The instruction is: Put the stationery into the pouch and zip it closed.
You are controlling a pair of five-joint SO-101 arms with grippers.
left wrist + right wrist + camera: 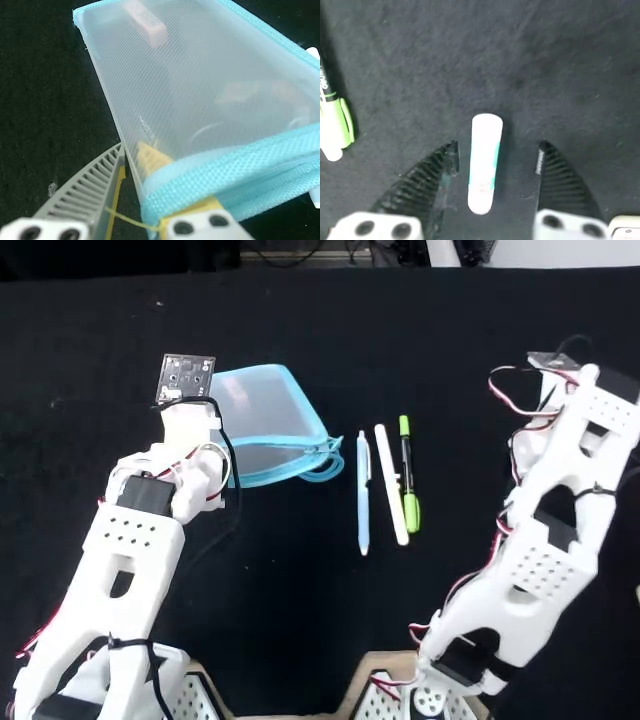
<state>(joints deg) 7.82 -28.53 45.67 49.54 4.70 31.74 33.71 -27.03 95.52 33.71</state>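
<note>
Looking down over the black cloth (300, 330), you have the left gripper (131, 147) pinched on the pouch (265, 425) at one edge. Its ribbed finger (85, 195) sits outside the mesh, and the other shows through it beside the teal zip (225, 170). A pale block (145, 20) shows through the mesh at the far end of the pouch. Between the pouch and your right arm, the blue pen (363, 490), white pen (391, 483) and green marker (408, 475) lie side by side on the cloth, outside the pouch. Your right gripper (497, 146) hangs low with its jaws spread. They straddle a white stick (484, 165) with a teal band that lies flat on the cloth. Neither jaw touches it.
</note>
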